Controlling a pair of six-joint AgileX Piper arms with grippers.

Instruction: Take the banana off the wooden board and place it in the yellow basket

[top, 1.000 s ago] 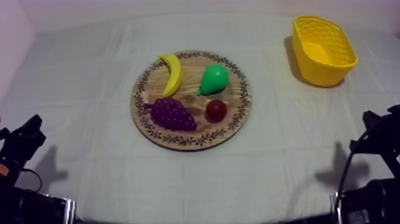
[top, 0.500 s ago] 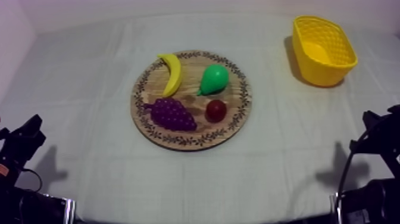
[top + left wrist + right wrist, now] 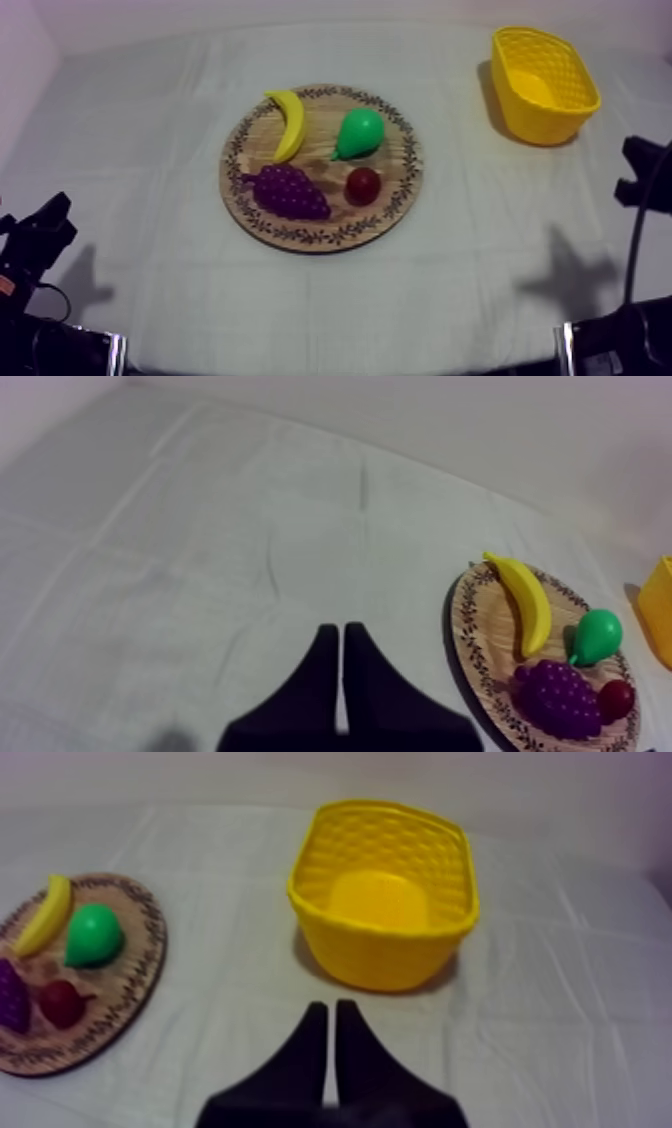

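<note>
Left gripper (image 3: 342,644), right gripper (image 3: 332,1020) both closed, empty; banana (image 3: 290,124) on board (image 3: 322,236); right arm (image 3: 645,160) cut off, apparently raised.

A creased grey-white tablecloth (image 3: 330,310) lies under soft light, meeting a pale wall (image 3: 300,10) at its far edge.

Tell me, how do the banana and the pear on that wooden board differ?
The banana is yellow; the pear is green. The banana is long, thin and curved, while the pear is plump, rounded at one end and narrowing toward the other. The banana lies at the edge of the round wooden board, its tip over the patterned rim; the pear sits further in. Both are toy fruit lying on the board, apart from each other.
</note>
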